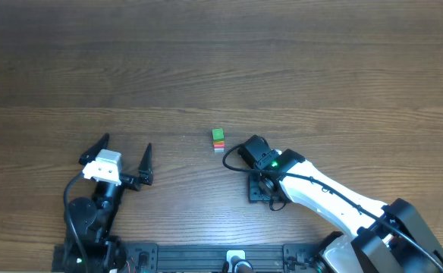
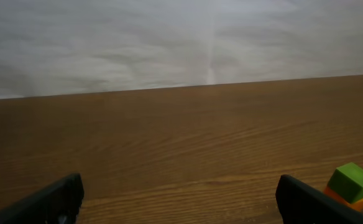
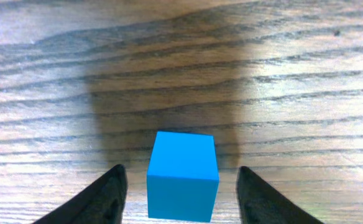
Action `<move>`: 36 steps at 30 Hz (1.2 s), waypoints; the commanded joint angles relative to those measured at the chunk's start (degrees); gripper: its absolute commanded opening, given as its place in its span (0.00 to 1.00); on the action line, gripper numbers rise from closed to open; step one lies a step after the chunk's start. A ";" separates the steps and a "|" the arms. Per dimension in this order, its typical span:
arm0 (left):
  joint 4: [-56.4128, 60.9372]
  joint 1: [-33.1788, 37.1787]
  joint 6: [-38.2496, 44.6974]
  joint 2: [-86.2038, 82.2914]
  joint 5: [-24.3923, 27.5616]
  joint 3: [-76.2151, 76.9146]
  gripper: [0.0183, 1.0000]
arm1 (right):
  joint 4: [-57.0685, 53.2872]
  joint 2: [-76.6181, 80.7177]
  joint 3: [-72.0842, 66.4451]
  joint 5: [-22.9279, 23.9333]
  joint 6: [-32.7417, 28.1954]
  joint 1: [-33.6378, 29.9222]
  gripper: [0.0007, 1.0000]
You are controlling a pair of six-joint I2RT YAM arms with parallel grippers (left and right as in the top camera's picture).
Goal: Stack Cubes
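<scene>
A small stack of cubes stands mid-table, with a green cube (image 1: 218,134) on top of an orange cube (image 1: 218,142). The left wrist view shows the green cube (image 2: 352,180) far off to one side. A blue cube (image 3: 183,177) rests on the wood between the fingers of my right gripper (image 3: 180,180), which is open, with a gap on each side of the cube. In the top view my right gripper (image 1: 256,171) points down just right of the stack and hides the blue cube. My left gripper (image 1: 123,155) is open and holds nothing, well to the left of the stack.
The wooden table (image 1: 221,68) is bare wood across its far half. A black rail (image 1: 206,254) with the arm bases runs along the near edge. In the left wrist view, a pale wall (image 2: 181,37) rises behind the table's far edge.
</scene>
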 commanded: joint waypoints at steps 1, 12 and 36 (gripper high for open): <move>-0.04 -0.26 1.01 -0.26 -0.26 -0.31 1.00 | 0.20 -0.90 0.92 1.14 -0.11 -0.33 0.47; -0.04 -0.28 1.03 -0.26 -0.26 -0.31 1.00 | 0.20 -0.90 0.92 1.11 -0.11 -0.33 0.34; -0.04 -0.26 1.01 -0.26 -0.26 -0.31 1.00 | -10.82 -0.90 16.48 0.94 -2.95 -2.86 0.14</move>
